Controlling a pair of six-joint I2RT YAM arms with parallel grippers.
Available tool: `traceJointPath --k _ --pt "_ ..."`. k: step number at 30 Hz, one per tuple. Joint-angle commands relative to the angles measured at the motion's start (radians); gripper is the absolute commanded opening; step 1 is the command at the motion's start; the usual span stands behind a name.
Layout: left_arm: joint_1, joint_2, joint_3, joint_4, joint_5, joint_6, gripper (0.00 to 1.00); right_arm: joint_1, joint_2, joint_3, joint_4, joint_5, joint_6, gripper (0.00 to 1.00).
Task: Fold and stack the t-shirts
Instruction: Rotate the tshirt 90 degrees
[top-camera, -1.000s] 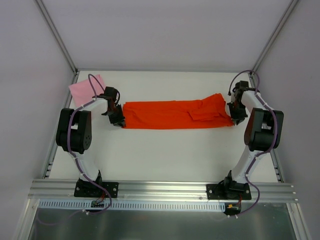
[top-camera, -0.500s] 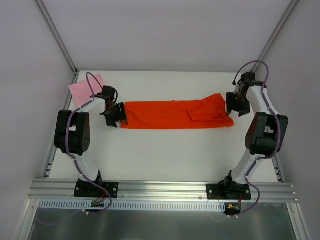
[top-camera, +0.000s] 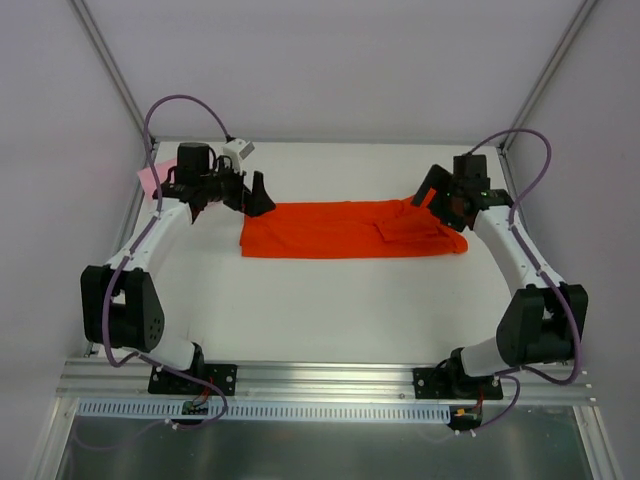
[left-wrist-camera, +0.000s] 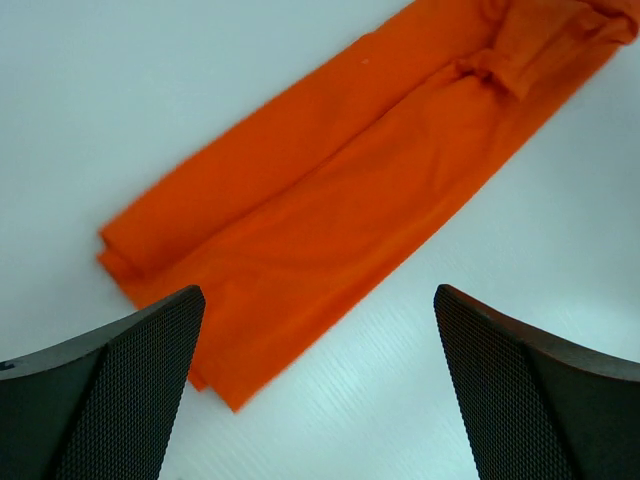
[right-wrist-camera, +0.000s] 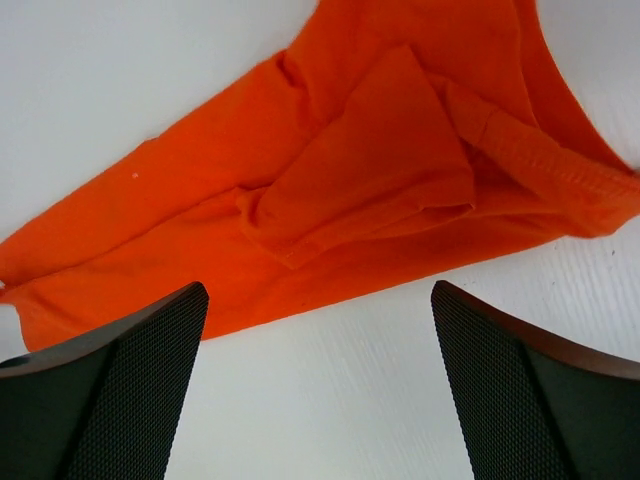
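The orange-red t-shirt (top-camera: 350, 230) lies flat on the white table (top-camera: 330, 310) as a long folded strip running left to right, a sleeve folded over near its right end. My left gripper (top-camera: 260, 196) hovers open above the strip's left end, holding nothing. My right gripper (top-camera: 428, 190) hovers open above the right end, also with nothing in it. In the left wrist view the shirt (left-wrist-camera: 330, 200) lies beyond the wide-apart left gripper (left-wrist-camera: 315, 292). The right wrist view shows the shirt's sleeve end (right-wrist-camera: 380, 170) beyond the open right gripper (right-wrist-camera: 320, 288). The pink t-shirt (top-camera: 150, 178) peeks out behind the left arm.
Grey enclosure walls stand on the left, right and back of the table. An aluminium rail (top-camera: 320, 378) carrying both arm bases runs along the near edge. Purple cables loop above both wrists.
Both grippers opened and let go of the orange shirt's ends. Both arms then rose and swung toward the back of the table, above the shirt. The strip stays flat.
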Motion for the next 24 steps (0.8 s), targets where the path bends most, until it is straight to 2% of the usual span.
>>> traceJointPath --k 1,6,10,14,22,23,24 --pt "-0.010 0.079 0.020 0.130 0.287 0.276 0.99 0.018 0.005 -0.075 0.148 0.156 0.271 0.97" --pt "-0.038 0.219 0.114 0.051 0.307 0.501 0.99 0.041 0.048 -0.089 0.204 0.281 0.415 0.97" --pt "-0.108 0.384 0.241 -0.154 0.153 0.705 0.99 0.054 0.175 -0.011 0.198 0.270 0.457 0.97" --pt "-0.139 0.449 0.250 -0.104 0.031 0.692 0.99 0.068 0.267 0.012 0.198 0.264 0.510 0.97" --pt "-0.180 0.559 0.296 -0.204 -0.222 0.669 0.97 0.077 0.420 0.067 0.178 0.285 0.511 0.97" --pt "-0.182 0.569 0.303 -0.204 -0.237 0.669 0.92 0.077 0.436 0.078 0.166 0.290 0.504 0.96" --pt "-0.182 0.572 0.310 -0.217 -0.247 0.632 0.93 0.077 0.454 0.096 0.150 0.298 0.498 0.97"
